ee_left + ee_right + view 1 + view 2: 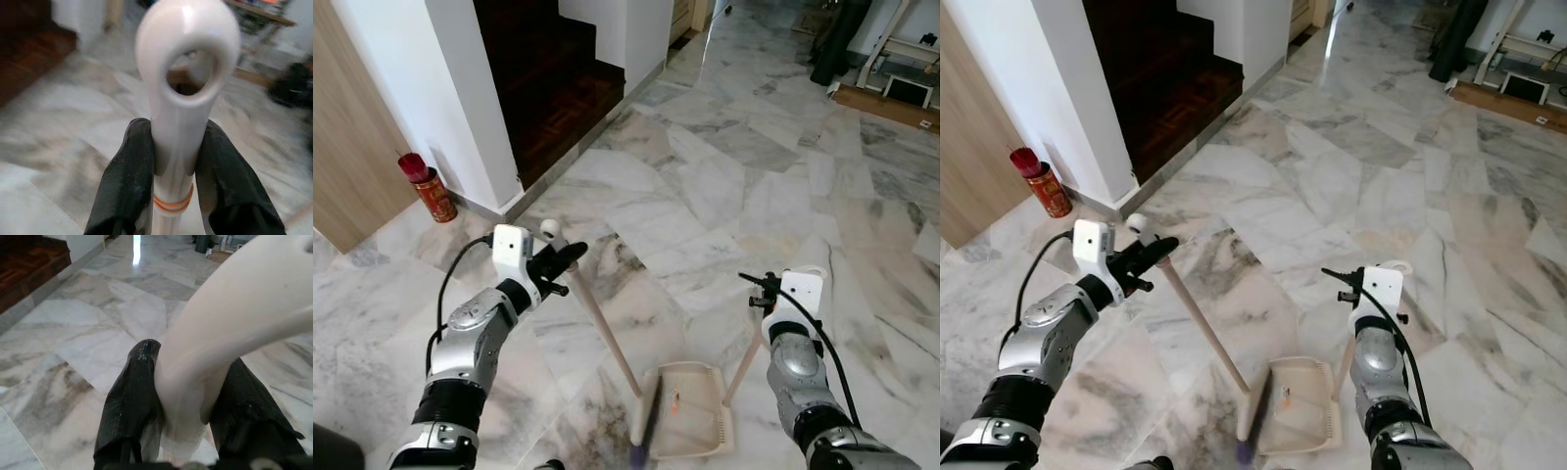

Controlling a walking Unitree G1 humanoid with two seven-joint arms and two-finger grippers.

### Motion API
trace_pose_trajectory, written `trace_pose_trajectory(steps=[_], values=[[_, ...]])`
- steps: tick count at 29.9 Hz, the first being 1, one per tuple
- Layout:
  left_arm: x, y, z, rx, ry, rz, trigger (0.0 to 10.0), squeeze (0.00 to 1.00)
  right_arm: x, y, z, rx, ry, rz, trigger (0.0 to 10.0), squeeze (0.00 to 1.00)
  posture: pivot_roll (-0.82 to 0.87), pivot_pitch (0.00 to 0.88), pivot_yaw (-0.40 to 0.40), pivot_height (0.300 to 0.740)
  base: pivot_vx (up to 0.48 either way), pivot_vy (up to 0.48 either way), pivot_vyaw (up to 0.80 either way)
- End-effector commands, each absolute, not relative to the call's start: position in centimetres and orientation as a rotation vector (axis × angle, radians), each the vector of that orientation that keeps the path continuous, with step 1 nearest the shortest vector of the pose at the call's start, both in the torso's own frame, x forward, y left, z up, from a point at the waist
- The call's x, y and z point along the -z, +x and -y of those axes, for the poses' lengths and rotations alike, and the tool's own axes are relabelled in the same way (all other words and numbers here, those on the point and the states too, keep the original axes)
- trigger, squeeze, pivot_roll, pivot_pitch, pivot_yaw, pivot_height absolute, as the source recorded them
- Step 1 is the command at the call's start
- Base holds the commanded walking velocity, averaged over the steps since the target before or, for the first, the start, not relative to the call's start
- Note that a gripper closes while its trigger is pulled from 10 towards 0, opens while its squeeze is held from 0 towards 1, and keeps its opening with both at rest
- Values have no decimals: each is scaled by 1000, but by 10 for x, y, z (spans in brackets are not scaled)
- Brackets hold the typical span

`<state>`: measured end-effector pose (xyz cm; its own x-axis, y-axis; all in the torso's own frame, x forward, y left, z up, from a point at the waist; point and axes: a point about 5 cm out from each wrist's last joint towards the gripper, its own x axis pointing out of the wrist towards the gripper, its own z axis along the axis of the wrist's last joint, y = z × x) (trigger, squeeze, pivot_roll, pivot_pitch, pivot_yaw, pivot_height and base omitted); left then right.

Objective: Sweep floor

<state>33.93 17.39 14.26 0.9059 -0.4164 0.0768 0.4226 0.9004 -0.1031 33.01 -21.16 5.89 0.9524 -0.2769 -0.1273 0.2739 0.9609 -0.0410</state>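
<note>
Broom (597,323) slants from the left gripper (560,262), fingers clamped on its handle top, down to the dustpan (690,411); the right gripper (759,294) clasps the pan's upright handle.

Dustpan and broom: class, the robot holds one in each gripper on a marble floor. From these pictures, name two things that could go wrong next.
1. The left gripper pinches the broom handle just below its looped end, far from the bristles, so the head may swing wide or twist.
2. A small orange scrap already lies in the dustpan; if the right gripper tilts the dustpan handle, it may slide back onto the floor.
</note>
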Motion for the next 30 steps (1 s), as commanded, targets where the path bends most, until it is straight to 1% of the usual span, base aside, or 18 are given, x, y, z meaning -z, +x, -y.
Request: trace_pose_trajectory(steps=[1, 2, 3, 4, 7, 9, 11, 13, 14, 16, 20, 26, 30], values=[[-164, 339, -185, 362, -51, 170, 10000, 0, -69, 337, 217, 314, 21, -103, 10000, 0, 133, 0, -55, 740, 0, 0, 0], [-168, 339, -189, 307, -41, 200, 10000, 0, -71, 337, 218, 322, 33, -98, 10000, 0, 134, 0, -55, 740, 0, 0, 0], [-172, 339, -196, 213, -23, 240, 10000, 0, -73, 339, 220, 333, 49, -94, 10000, 0, 133, 0, -53, 740, 0, 0, 0], [-173, 339, -198, 190, -17, 250, 10000, 0, -73, 339, 220, 336, 53, -94, 10000, 0, 132, 0, -52, 740, 0, 0, 0], [-169, 334, -203, 103, 74, 272, 10000, 0, -76, 339, 224, 363, 93, -69, 10000, 0, 128, 0, -49, 740, 0, 0, 0], [-167, 333, -203, 96, 88, 271, 10000, 0, -76, 338, 225, 367, 98, -67, 10000, 0, 127, 0, -50, 740, 0, 0, 0], [-153, 328, -198, 116, 111, 238, 10000, 0, -78, 337, 228, 403, 113, -44, 10000, 0, 115, 0, -56, 740, 0, 0, 0], [-143, 325, -194, 121, 124, 213, 10000, 0, -81, 338, 227, 395, 136, -20, 10000, 0, 100, 0, -60, 740, 0, 0, 0], [-132, 323, -188, 119, 139, 192, 10000, 0, -88, 340, 224, 387, 154, 24, 10000, 0, 83, 0, -58, 740, 0, 0, 0], [-127, 322, -185, 115, 146, 186, 10000, 0, -90, 340, 222, 385, 167, 41, 10000, 0, 69, 0, -55, 740, 0, 0, 0], [-123, 326, -178, 47, 108, 195, 10000, 0, -92, 337, 219, 389, 237, 91, 10000, 0, 51, 0, -45, 740, 0, 0, 0], [-122, 328, -159, 87, 104, 210, 10000, 0, -94, 328, 213, 411, 275, 135, 10000, 0, 27, 0, -18, 740, 0, 0, 0], [-119, 326, -155, 102, 115, 213, 10000, 0, -97, 324, 211, 413, 283, 153, 10000, 0, 23, 0, -9, 740, 0, 0, 0]])
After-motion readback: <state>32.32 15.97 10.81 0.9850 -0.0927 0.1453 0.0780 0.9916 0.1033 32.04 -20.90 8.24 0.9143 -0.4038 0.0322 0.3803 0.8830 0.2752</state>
